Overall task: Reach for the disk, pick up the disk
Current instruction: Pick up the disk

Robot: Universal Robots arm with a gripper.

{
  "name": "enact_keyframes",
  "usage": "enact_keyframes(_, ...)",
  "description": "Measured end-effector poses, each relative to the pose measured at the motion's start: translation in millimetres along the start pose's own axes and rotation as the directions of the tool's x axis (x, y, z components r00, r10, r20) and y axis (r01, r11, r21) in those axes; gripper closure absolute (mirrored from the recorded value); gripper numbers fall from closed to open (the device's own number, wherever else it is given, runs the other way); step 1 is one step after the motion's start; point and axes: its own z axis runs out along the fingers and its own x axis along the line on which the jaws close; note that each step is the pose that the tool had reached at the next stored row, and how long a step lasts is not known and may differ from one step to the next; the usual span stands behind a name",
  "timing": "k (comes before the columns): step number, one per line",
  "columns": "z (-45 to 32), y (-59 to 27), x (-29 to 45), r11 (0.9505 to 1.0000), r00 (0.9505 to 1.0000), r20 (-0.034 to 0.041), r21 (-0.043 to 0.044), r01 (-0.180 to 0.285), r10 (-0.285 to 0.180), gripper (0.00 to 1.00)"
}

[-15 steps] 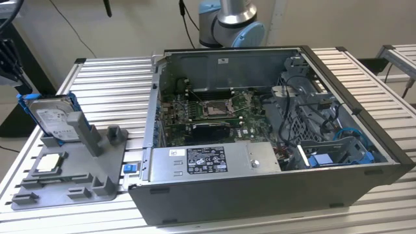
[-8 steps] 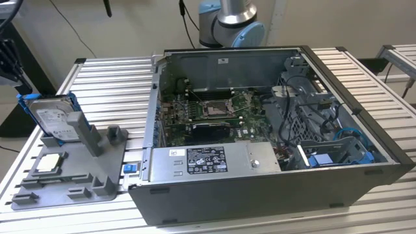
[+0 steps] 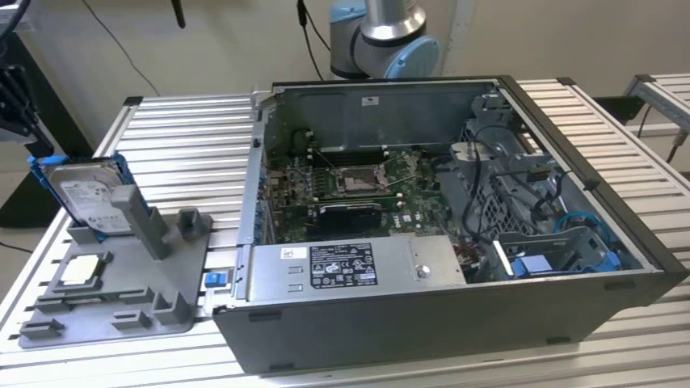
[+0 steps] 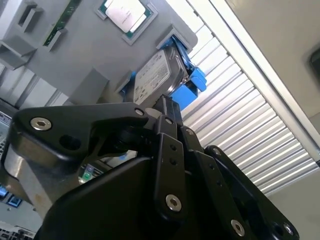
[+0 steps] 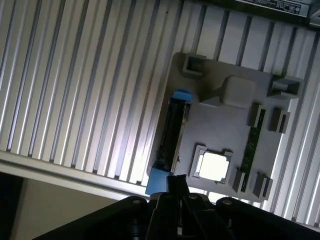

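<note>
The disk (image 3: 86, 192) is a silver hard drive with a white label in a bright blue bracket. It stands on edge in a slot at the back of a grey fixture (image 3: 119, 299), at the exterior view's left. My gripper (image 3: 19, 113) is a dark shape at that view's left edge, above and just beyond the disk, apart from it. In the second wrist view the disk (image 4: 157, 75) lies past the gripper (image 4: 165, 107), label side showing. The first wrist view has the disk (image 5: 172, 132) edge-on ahead of the gripper (image 5: 176, 182).
A small square processor chip (image 3: 83, 271) sits in the fixture near the disk, and a memory stick (image 5: 250, 145) stands in another slot. An open computer case (image 3: 603, 242) holds a grey power supply box (image 3: 345, 265). All rest on a ribbed aluminium table (image 3: 183, 153).
</note>
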Motion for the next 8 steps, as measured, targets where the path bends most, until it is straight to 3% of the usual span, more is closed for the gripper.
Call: enact_keyframes(8, 0.9, 0.0, 0.0, 0.998, 0.998, 0.0024, -0.0002, -0.063, 0.063, 1.0)
